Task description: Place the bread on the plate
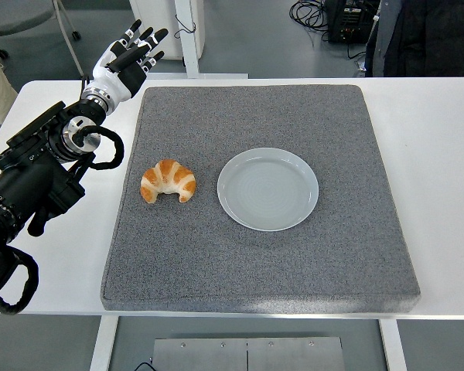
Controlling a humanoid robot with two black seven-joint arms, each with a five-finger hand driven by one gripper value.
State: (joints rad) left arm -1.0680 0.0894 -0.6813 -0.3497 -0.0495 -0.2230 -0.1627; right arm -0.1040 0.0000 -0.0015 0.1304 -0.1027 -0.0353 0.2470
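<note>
A golden croissant (168, 182) lies on the grey mat (294, 255), left of centre. An empty pale plate (268, 188) sits on the mat just right of the croissant, not touching it. My left hand (129, 56) is raised over the table's far left, beyond the mat's back-left corner, with its fingers spread and holding nothing. It is well behind and left of the croissant. My right arm is out of view.
The mat covers most of the white table (441, 154). Dark cloth hangs at the top right behind the table. A white post (187, 31) rises behind the table's far edge.
</note>
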